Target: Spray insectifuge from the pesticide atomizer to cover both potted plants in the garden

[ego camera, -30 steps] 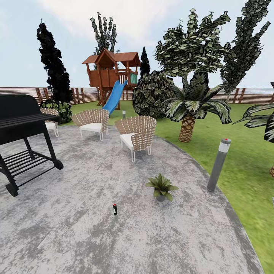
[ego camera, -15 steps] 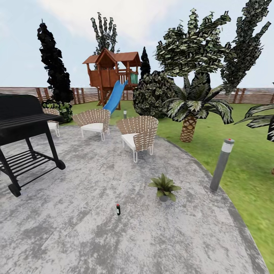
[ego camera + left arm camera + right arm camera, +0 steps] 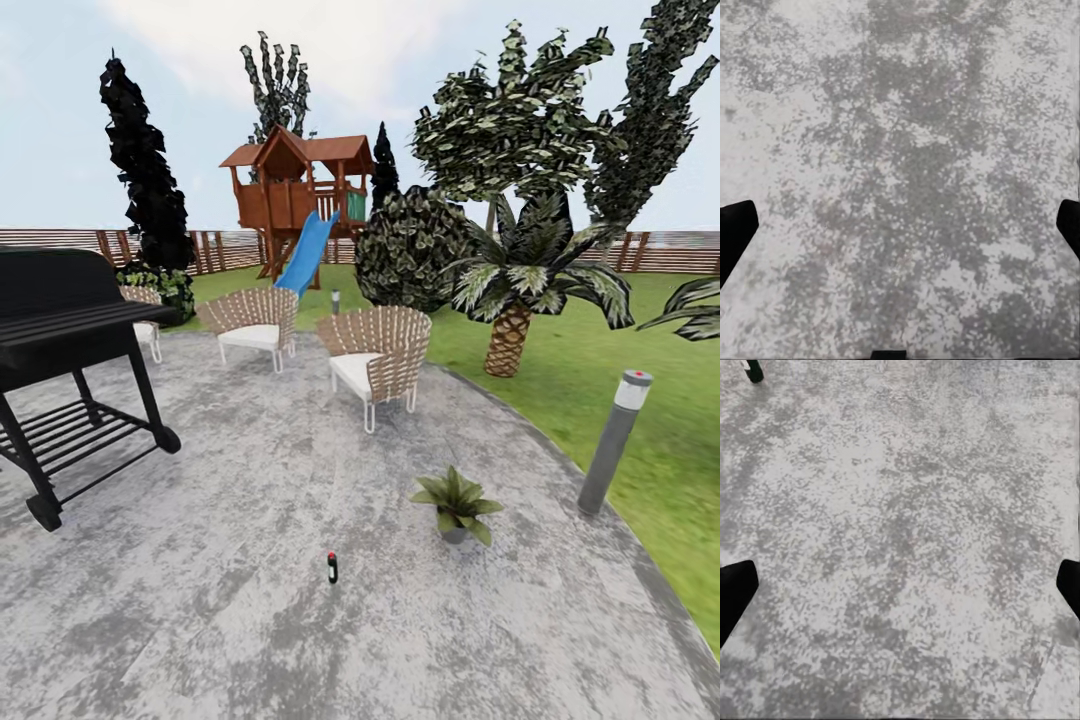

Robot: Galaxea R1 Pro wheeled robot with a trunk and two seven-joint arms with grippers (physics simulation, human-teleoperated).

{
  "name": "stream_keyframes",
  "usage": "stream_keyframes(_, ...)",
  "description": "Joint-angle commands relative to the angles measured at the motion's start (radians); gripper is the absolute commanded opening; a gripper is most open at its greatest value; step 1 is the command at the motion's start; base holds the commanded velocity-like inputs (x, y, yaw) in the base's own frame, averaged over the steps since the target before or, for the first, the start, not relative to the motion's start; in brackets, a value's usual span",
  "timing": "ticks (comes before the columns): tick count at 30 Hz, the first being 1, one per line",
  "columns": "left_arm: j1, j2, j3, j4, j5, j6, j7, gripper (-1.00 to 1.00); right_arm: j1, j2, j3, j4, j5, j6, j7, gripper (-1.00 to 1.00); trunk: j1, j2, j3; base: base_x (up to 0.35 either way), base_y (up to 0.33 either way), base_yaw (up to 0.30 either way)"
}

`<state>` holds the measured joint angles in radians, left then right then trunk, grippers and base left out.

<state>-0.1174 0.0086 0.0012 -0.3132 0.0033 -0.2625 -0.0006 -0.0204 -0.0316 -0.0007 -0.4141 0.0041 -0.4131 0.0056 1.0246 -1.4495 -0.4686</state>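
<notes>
The pesticide atomizer (image 3: 332, 567), a tiny dark bottle with a red top, stands upright on the mottled grey stone patio (image 3: 250, 620) of the garden. To its right and a little farther off sits one potted plant (image 3: 457, 503), a low green rosette in a grey pot. The second potted plant is out of view. In the left wrist view my left gripper (image 3: 900, 229) is open over bare stone, its black fingertips (image 3: 735, 232) wide apart. My right gripper (image 3: 900, 589) is open too, and the atomizer (image 3: 752, 369) pokes in at a corner of that view.
A black grill (image 3: 70, 340) on wheels stands at the left. Three wicker chairs (image 3: 380, 355) (image 3: 255, 322) sit farther back. A grey bollard lamp (image 3: 612, 440) marks the patio's right edge by the lawn (image 3: 640, 380). Beyond are a palm (image 3: 515, 290), a playhouse with slide (image 3: 295, 205) and a fence.
The whole head view has shifted: everything sits farther right and lower and looks slightly larger, so the camera has moved closer. The atomizer and the plant stay put on the patio.
</notes>
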Motion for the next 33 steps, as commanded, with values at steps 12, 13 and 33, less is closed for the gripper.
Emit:
stream_keyframes(12,-0.010,0.010,0.006,-0.054,0.003,-0.004,0.002,1.00,-0.003,0.001,-0.003,-0.080,-0.003,-0.003,-0.002,1.00,0.000,0.000,-0.001,0.240,0.252,0.000)
stream_keyframes(13,-0.010,0.010,0.006,-0.053,0.003,-0.004,0.002,1.00,-0.003,0.001,-0.004,-0.080,-0.004,-0.003,-0.002,1.00,0.000,0.000,-0.001,0.240,0.248,0.000)
stream_keyframes(33,-0.013,0.011,0.007,-0.053,0.009,-0.006,0.002,1.00,-0.003,0.001,-0.007,-0.012,-0.004,-0.001,0.000,1.00,0.000,0.000,-0.001,0.198,0.280,-0.241)
